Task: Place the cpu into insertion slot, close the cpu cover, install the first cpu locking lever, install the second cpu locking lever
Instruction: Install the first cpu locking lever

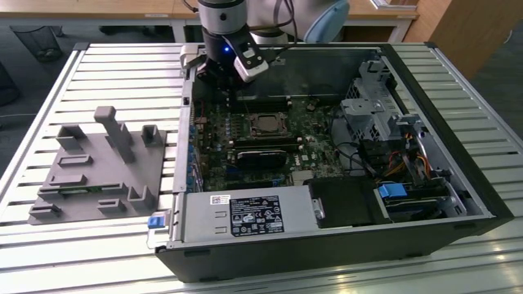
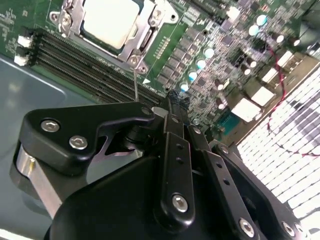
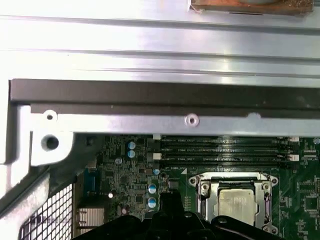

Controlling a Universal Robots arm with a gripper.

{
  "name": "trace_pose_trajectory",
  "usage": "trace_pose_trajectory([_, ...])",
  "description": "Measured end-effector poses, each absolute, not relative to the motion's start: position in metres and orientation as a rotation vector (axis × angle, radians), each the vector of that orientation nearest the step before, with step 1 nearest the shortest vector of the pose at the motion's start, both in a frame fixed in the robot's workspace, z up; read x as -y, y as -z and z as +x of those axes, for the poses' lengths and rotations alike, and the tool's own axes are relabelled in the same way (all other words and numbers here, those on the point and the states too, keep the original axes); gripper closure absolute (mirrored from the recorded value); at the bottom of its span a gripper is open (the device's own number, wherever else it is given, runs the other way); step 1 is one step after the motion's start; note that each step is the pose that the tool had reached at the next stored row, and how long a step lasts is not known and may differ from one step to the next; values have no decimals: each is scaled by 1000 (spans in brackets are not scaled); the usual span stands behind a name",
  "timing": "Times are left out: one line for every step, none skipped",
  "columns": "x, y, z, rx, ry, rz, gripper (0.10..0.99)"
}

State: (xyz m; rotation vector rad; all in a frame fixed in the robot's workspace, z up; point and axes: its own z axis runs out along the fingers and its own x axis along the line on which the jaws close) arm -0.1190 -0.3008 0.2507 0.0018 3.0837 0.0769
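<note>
One flat, silvery square cpu [image 2: 107,22] sits framed by one thin metal cpu cover [image 2: 146,27]; your one black end effector [image 2: 172,104] is closed, gripping nothing.

1. I see the black open computer case [image 1: 457,202] on the slatted metal tabletop [image 1: 49,257], with the grey plastic fixture block [image 1: 90,177] at the exterior view's left.
2. Inside, the silvery square cpu [image 1: 266,124] lies in the metal-rimmed insertion slot [image 1: 252,126]. The claw [image 1: 222,86] is near, behind it.

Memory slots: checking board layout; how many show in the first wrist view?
4 memory slots, side by side in one bank between the cpu cover and the case rail; others may be hidden.
</note>
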Motion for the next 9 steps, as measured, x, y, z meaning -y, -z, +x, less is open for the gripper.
trace_pose_trajectory([300,-251,-119,-3084,-77,2,980])
trace_pose_trajectory([299,-251,-118,-3084,-77,2,980])
trace_pose_trajectory([298,-251,-118,-3084,-77,2,980])
trace_pose_trajectory([298,-251,-117,-3084,-77,2,980])
trace_pose_trajectory([297,-251,-116,-3084,-77,2,980])
trace_pose_trajectory([297,-251,-114,-3084,-77,2,980])
trace_pose_trajectory([297,-251,-113,-3084,-77,2,980])
trace_pose_trajectory([297,-251,-112,-3084,-77,2,980])
trace_pose_trajectory([296,-250,-110,-3084,-77,2,980])
